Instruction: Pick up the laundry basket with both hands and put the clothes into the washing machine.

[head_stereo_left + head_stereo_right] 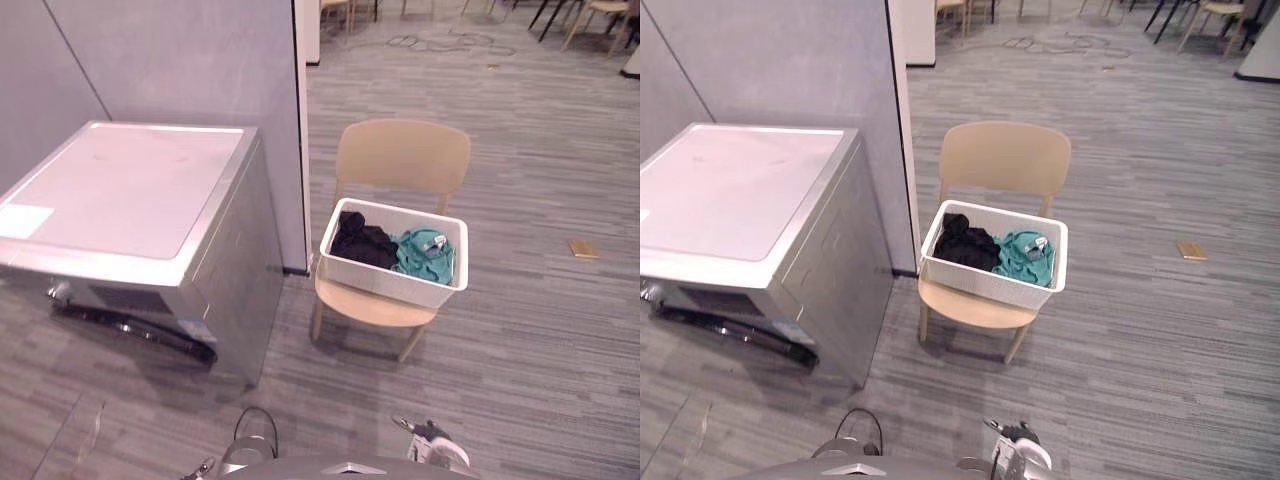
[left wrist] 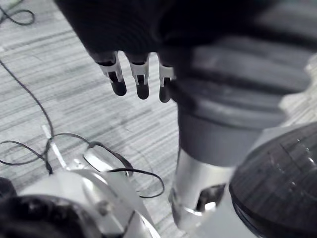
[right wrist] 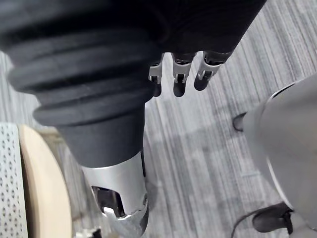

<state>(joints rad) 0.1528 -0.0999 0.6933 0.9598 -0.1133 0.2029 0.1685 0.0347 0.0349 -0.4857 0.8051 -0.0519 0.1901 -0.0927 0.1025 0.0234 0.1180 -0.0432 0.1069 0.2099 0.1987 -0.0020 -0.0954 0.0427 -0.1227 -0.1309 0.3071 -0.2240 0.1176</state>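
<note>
White perforated laundry basket [image 1: 385, 281] of clothes [image 1: 363, 244] sits on a beige wooden chair [image 1: 402, 156].
Left hand [image 2: 142, 82] and right hand [image 3: 180, 78] hang with straight fingers, both empty.

We see a perforated plastic basket [image 1: 385, 282], soft cloth clothes [image 1: 362, 243], a smooth matt wooden chair [image 1: 402, 155], and a brushed-metal washer [image 1: 235, 270].

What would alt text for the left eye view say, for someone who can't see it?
A white basket holding black clothes and teal clothes sits on a tan chair on a grey floor. To its left stands a silver washer against a grey wall.
</note>
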